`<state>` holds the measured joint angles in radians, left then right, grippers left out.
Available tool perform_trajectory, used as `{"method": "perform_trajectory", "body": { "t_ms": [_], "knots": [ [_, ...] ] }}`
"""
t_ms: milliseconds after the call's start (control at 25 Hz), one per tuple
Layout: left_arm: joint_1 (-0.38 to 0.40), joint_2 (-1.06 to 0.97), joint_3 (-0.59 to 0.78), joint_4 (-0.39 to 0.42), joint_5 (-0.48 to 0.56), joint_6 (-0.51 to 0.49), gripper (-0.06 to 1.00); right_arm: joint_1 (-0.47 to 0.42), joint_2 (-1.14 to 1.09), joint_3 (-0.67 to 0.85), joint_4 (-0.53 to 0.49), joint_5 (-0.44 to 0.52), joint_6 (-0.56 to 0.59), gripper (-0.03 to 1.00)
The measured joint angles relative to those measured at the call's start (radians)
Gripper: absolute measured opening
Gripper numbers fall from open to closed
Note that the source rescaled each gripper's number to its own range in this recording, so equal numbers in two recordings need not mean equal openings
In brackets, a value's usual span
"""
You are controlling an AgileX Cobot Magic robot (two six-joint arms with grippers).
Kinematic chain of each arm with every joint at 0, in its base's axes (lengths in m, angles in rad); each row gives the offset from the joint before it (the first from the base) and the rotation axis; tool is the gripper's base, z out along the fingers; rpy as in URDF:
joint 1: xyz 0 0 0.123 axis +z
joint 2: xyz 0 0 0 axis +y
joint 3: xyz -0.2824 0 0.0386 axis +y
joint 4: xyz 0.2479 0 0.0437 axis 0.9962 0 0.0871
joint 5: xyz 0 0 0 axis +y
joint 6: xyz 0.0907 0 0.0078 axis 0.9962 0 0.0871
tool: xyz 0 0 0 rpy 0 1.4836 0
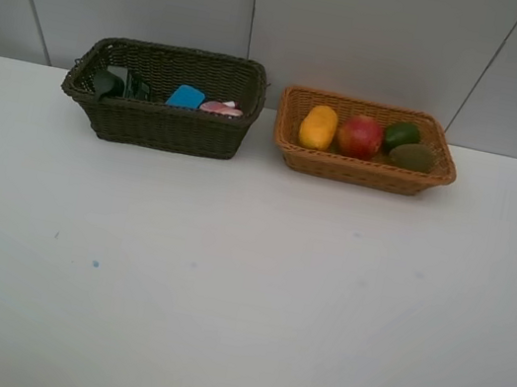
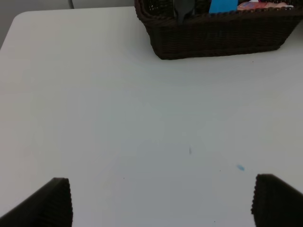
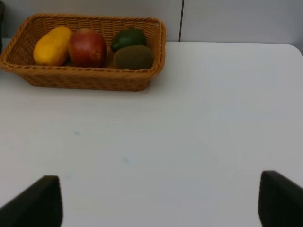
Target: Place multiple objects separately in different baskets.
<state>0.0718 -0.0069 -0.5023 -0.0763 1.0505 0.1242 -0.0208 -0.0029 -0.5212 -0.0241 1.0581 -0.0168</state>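
I seem to be working in a bare test room or lab, not a home. Ahead of my tools there is only a plain white surface (image 1: pixel 243 281) and behind it a wall of large pale grey panels (image 1: pixel 367 32) with thin seams. Two wicker baskets (image 1: pixel 165 97) sit staged side by side, nothing domestic around them.

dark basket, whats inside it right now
Inside the dark basket: a dark green pump bottle, a blue eraser, and a pink-and-white item, likely the small bottle and marker. The front wall hides their lower parts and the basket floor.
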Motion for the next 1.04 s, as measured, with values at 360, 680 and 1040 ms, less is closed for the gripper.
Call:
{"method": "perform_trajectory", "body": {
  "t_ms": [360, 680, 1040],
  "knots": [
    [0.0, 0.0, 0.0, 0.0, 0.0, 0.0, 1.0, 0.0, 0.0, 0.0, 0.0, 0.0, 0.0, 1.0],
    [0.0, 0.0, 0.0, 0.0, 0.0, 0.0, 1.0, 0.0, 0.0, 0.0, 0.0, 0.0, 0.0, 1.0],
    [0.0, 0.0, 0.0, 0.0, 0.0, 0.0, 1.0, 0.0, 0.0, 0.0, 0.0, 0.0, 0.0, 1.0]
  ]
}}
